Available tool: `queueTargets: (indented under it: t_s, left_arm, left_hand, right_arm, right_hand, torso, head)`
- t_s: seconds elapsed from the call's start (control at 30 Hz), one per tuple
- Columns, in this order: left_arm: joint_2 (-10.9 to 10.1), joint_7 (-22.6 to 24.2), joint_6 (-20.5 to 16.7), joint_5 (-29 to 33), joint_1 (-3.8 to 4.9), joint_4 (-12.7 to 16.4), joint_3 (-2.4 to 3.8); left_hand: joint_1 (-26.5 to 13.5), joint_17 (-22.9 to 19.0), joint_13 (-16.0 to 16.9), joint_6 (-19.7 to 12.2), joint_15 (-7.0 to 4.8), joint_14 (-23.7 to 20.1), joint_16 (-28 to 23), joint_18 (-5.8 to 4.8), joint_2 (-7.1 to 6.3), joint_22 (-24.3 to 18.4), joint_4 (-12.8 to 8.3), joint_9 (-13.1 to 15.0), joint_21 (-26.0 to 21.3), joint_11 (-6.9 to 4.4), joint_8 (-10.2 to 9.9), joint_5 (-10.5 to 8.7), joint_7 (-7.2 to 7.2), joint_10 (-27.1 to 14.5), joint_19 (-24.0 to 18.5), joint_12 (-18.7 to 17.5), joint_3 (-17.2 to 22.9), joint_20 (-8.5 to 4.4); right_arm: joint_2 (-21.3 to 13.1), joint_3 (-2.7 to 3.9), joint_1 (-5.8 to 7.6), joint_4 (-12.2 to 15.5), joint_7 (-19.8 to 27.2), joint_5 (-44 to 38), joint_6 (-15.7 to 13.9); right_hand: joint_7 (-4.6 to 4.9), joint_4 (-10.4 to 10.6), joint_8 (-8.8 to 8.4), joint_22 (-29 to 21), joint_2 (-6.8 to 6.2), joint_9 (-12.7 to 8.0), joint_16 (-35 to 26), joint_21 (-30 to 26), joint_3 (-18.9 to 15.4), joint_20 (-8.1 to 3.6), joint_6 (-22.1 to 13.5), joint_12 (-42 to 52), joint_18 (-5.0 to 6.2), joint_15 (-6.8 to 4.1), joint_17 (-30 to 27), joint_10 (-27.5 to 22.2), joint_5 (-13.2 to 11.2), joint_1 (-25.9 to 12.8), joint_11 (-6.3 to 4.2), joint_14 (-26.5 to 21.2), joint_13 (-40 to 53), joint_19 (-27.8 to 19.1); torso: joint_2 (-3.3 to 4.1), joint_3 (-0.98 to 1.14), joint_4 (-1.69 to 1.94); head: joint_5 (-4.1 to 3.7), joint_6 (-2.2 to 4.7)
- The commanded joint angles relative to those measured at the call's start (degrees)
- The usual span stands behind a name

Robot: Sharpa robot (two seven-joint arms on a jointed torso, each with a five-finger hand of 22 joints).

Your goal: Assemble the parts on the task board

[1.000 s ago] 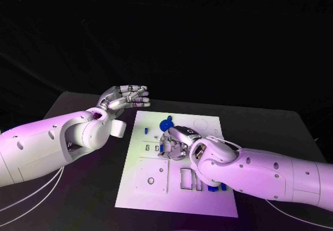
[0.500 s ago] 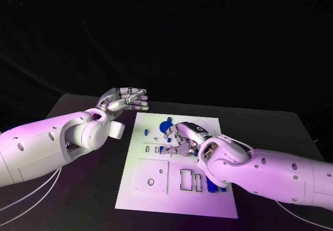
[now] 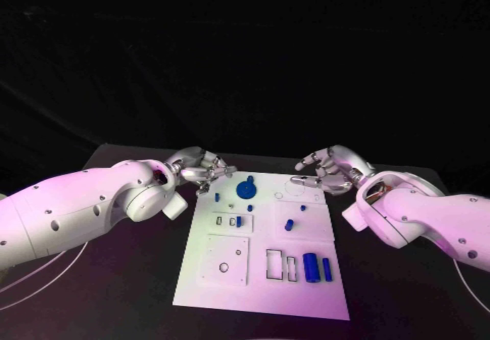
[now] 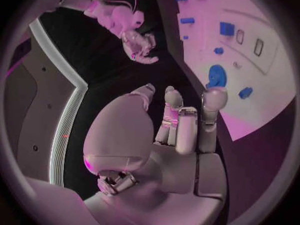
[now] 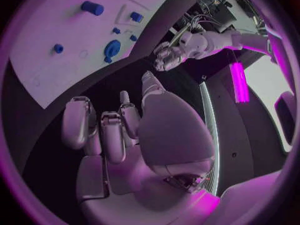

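Both hands hover over the far edge of the white task board [image 3: 260, 248], which lies flat in the middle of the black bench [image 3: 122, 283]. The left hand [image 3: 201, 172] grasps nothing, its fingers curled in loosely. The right hand [image 3: 327, 170] also grasps nothing, its fingers bent and apart. A blue round part [image 3: 246, 189] sits on the board between them, and two blue cylinders [image 3: 318, 269] stand near the board's right side.

Dim, dark surroundings; wrist views bend at edges, perhaps slightly soft.
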Motion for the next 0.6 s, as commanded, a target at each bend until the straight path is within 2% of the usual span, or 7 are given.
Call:
queueTargets:
  t_s: [0.03, 0.1, 0.2, 0.37, 0.5, 0.53, 0.6]
  left_arm:
    - [1.3, -14.3, 9.4, -15.4, 0.09, -0.2, -0.03]
    - [2.2, -17.5, 11.0, -17.3, 0.13, -0.5, -0.11]
    - [3.8, -21.8, 12.9, -19.8, 0.46, -1.1, -0.40]
    - [6.7, -26.5, 15.1, -22.9, 1.72, -2.6, -1.50]
    - [8.1, -27.9, 15.8, -24.8, 2.12, -3.5, -1.91]
    - [8.5, -28.2, 16.0, -25.3, 2.20, -3.7, -1.97]
    - [9.1, -28.6, 16.4, -26.1, 2.33, -4.1, -2.07]
  left_hand:
    - [-1.9, 8.3, 4.3, -0.1, -0.52, 3.6, 0.9, -1.10, 0.85, 4.1, 0.0, 1.4, 2.7, -0.41, 1.6, -0.05, -0.65, 2.1, 1.3, 3.7, -0.4, -0.46]
    - [-3.5, 8.7, 6.6, 0.0, -0.73, 3.8, 1.0, -1.33, 1.66, 5.7, 0.0, 2.3, 3.8, -0.65, 2.6, -0.02, -0.95, 3.4, 1.7, 5.6, -0.7, -0.64]
    - [-4.8, 9.1, 9.2, 0.0, -1.01, 4.0, 1.2, -1.58, 2.06, 7.5, 0.0, 3.5, 4.9, -0.99, 4.0, -0.01, -1.28, 4.7, 2.3, 7.6, -1.0, -0.87]
    - [-6.7, 9.0, 9.5, -0.5, -1.23, 4.0, 1.1, -1.68, 1.94, 8.3, 0.0, 5.2, 5.5, -1.21, 5.5, -0.07, -1.53, 4.5, 2.3, 8.0, -1.9, -1.08]
    - [-7.5, 8.5, 8.9, -0.9, -1.20, 3.8, 0.8, -1.65, 1.85, 8.2, 0.0, 5.7, 5.5, -1.17, 5.9, -0.09, -1.49, 4.0, 2.0, 7.6, -2.4, -1.08]
    - [-7.8, 8.4, 8.8, -1.1, -1.18, 3.7, 0.8, -1.64, 1.81, 8.1, 0.0, 5.9, 5.5, -1.15, 6.0, -0.10, -1.47, 3.8, 1.9, 7.6, -2.7, -1.07]
    - [-8.1, 8.2, 8.6, -1.3, -1.15, 3.7, 0.7, -1.60, 1.84, 8.0, 0.0, 6.1, 5.5, -1.12, 6.1, -0.14, -1.45, 3.5, 1.7, 7.4, -2.9, -1.05]
  right_arm:
    - [-0.9, -0.01, 0.35, -0.4, 2.9, 11.0, 2.3]
    - [-1.4, -0.01, 0.55, -0.8, 2.8, 11.7, 2.3]
    - [-1.9, -0.02, 0.74, -1.2, 2.7, 12.1, 2.5]
    - [-2.1, -0.02, 0.87, -1.8, 2.4, 11.2, 2.7]
    - [-2.0, -0.02, 0.89, -2.1, 2.1, 10.3, 2.7]
    - [-2.0, -0.02, 0.90, -2.1, 2.0, 10.1, 2.8]
    - [-2.0, -0.03, 0.90, -2.3, 1.9, 9.5, 2.8]
  right_hand:
    - [0.09, 0.0, 0.12, 0.5, 0.48, 0.0, 0.0, 0.0, -0.4, 0.11, -0.5, 0.0, 0.26, 0.28, 9.1, -0.4, 0.6, 0.1, 0.02, 4.5, 0.1, -0.2]
    - [0.09, -0.1, 0.17, 0.4, 0.57, 0.0, 0.0, -0.1, -0.4, 0.11, -0.5, -0.1, 0.27, 0.28, 9.0, -0.5, 1.0, 0.2, 0.02, 4.5, 0.0, -0.2]
    - [0.09, -0.1, 0.22, 0.5, 0.64, 0.0, 0.0, -0.1, -0.4, 0.10, -0.5, -0.1, 0.27, 0.28, 8.9, -0.5, 1.2, 0.3, 0.01, 4.5, -0.1, -0.2]
    - [0.09, -0.1, 0.26, 0.3, 0.67, 0.0, -0.1, -0.2, -0.4, 0.10, -0.5, -0.3, 0.32, 0.28, 8.8, -0.7, 1.5, 0.3, 0.01, 4.5, -0.3, -0.3]
    - [0.09, -0.1, 0.26, 0.3, 0.66, 0.0, -0.1, -0.3, -0.4, 0.10, -0.5, -0.3, 0.32, 0.28, 8.7, -0.7, 1.5, 0.3, 0.01, 4.5, -0.3, -0.3]
    - [0.09, -0.1, 0.26, 0.3, 0.66, 0.0, -0.1, -0.3, -0.4, 0.10, -0.5, -0.3, 0.32, 0.28, 8.7, -0.7, 1.5, 0.3, 0.01, 4.5, -0.3, -0.3]
    - [0.09, -0.1, 0.26, 0.3, 0.66, 0.0, -0.1, -0.3, -0.4, 0.10, -0.5, -0.3, 0.32, 0.28, 8.7, -0.7, 1.5, 0.3, 0.01, 4.5, -0.3, -0.3]
  torso:
    - [-0.56, 0.43, 0.04]
    - [-0.65, 0.53, 0.07]
    - [-0.73, 0.66, 0.14]
    - [-0.69, 0.80, 0.23]
    - [-0.66, 0.77, 0.25]
    - [-0.66, 0.64, 0.28]
    - [-0.66, 0.64, 0.26]
  head:
    - [0.42, -0.40]
    - [0.46, -0.61]
    - [0.43, -0.66]
    - [0.67, -0.90]
    - [0.62, -0.99]
    - [0.62, -1.05]
    - [0.70, -1.10]
